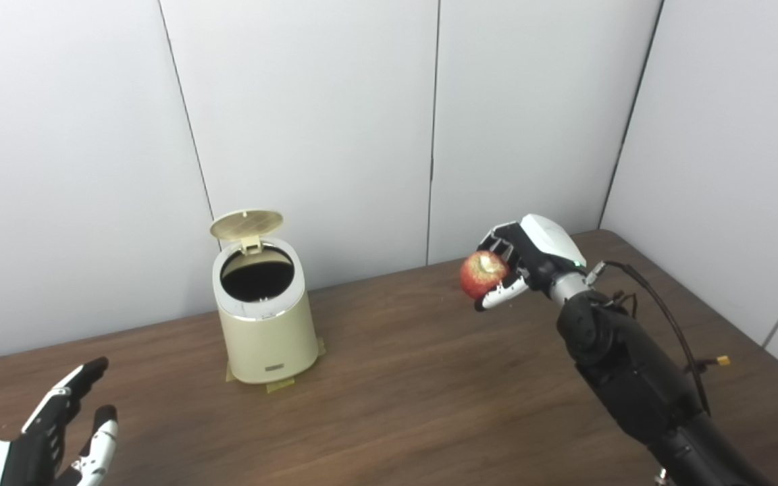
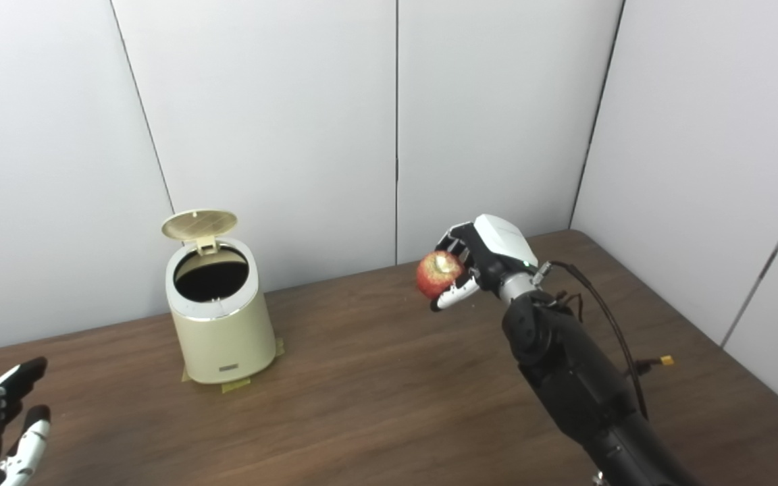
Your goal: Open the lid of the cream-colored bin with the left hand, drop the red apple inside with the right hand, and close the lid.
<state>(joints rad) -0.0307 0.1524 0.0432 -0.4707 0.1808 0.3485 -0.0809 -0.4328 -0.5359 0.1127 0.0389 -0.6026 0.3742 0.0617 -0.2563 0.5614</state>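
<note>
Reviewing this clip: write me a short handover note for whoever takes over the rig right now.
Left hand: open, holds nothing, raised above the table's near left, apart from the bin.
Right hand: shut on the red apple, held in the air above the table, well to the right of the bin.
Cream-colored bin: upright, taped down, lid standing open.
Done: lid opened, apple picked up.
Left: carry apple over the opening, drop it in, close the lid.

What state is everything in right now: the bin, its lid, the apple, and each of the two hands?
bin: upright on the table, mouth uncovered.
lid: flipped up, open.
apple: held in the air, right of the bin.
right hand: shut on the apple.
left hand: open, fingers apart, holding nothing.
</note>
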